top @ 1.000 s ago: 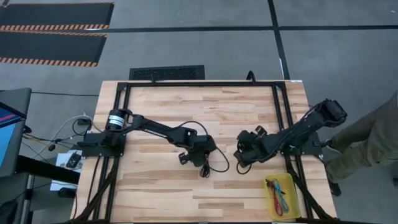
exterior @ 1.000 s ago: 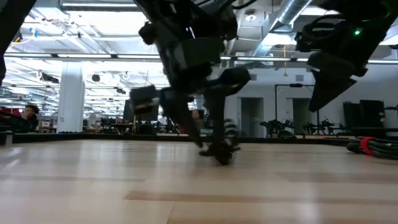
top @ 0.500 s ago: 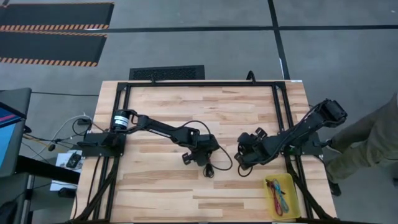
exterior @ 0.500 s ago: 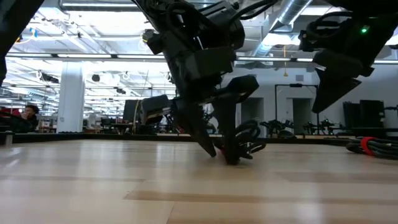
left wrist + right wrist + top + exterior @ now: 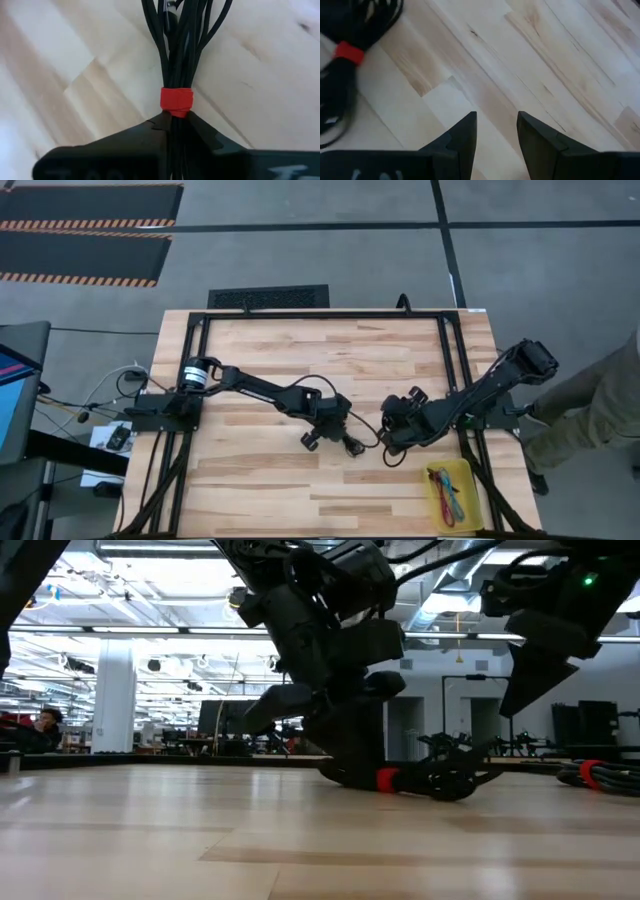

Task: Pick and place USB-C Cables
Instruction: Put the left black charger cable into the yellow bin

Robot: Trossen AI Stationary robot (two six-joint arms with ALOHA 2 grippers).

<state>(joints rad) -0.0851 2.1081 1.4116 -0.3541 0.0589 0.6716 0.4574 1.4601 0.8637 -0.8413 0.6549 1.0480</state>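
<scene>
Fingers of the left gripper (image 5: 172, 122) are pinched on a black cable bundle (image 5: 182, 45), gripping it just behind its red band (image 5: 176, 98). In the left wrist view the strands fan out ahead of the fingertips across the wooden table (image 5: 265, 75), and their far ends are cut off by the picture's edge. The part of the bundle behind the band is hidden between the fingers.

From the low view, the same bundle (image 5: 440, 780) lies flat on the table under the left gripper (image 5: 350, 765), with the red band (image 5: 387, 779) showing just beside the fingers. The arm's dark body blocks the fingertips there, so the grip itself is hard to make out.

From above, the left gripper (image 5: 340, 438) sits near the table's middle, and the bundle (image 5: 365, 442) is a thin dark loop, too small to read in detail.

The right gripper (image 5: 495, 132) hangs above bare wood with its fingers spread and nothing between them. The black bundle (image 5: 355, 30) appears off to one side of them, well clear of the fingertips, partly cut off.

A yellow tray (image 5: 468, 475) at the table's near right corner holds more cables (image 5: 446, 495); red and teal strands show, but they tangle together and cannot be counted. At the far right edge, part of a person (image 5: 590, 405) is visible, mostly cut off.
</scene>
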